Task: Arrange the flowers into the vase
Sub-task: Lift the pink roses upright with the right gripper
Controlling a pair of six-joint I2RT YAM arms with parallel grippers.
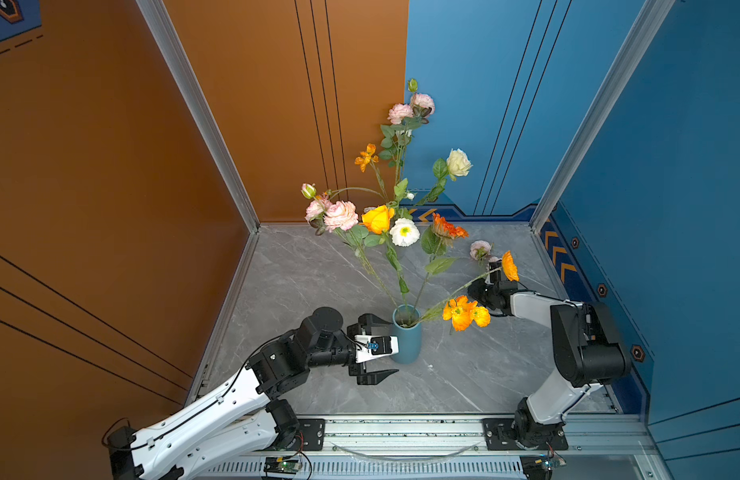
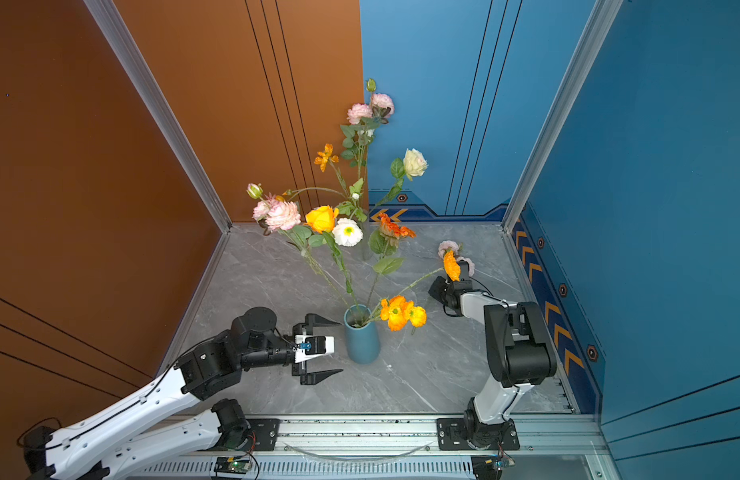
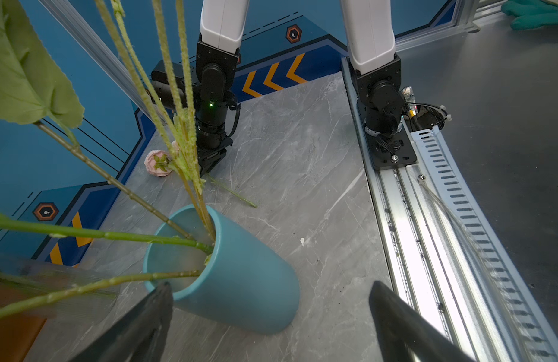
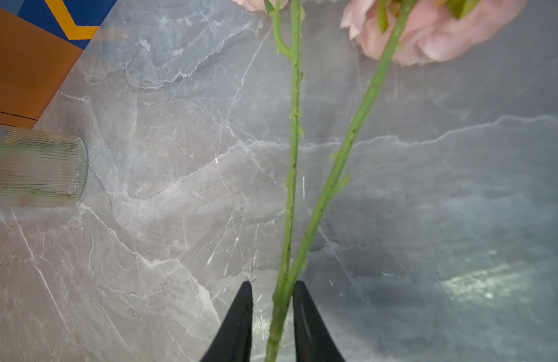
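A teal vase (image 1: 406,338) (image 2: 362,338) (image 3: 240,282) stands at the table's middle front, holding several flowers: pink ruffled ones (image 1: 340,215), a yellow one (image 1: 378,218), a white one (image 1: 404,231) and orange ones (image 1: 463,311). My left gripper (image 1: 394,346) (image 2: 340,347) (image 3: 270,283) is open wide just left of the vase, apart from it. A pink flower (image 1: 480,249) (image 2: 448,247) (image 3: 157,163) lies on the table at the right. My right gripper (image 1: 495,266) (image 4: 273,283) straddles its forked green stem (image 4: 291,156), jaws narrow; the stem lies against one finger, with a gap to the other.
A clear ribbed glass vase (image 4: 36,169) (image 2: 365,245) stands near the back wall with tall pink (image 1: 401,112) and cream (image 1: 458,162) blooms rising above it. An orange bloom (image 1: 510,266) leans out in front of the right wrist. The metal rail (image 1: 401,432) runs along the front edge.
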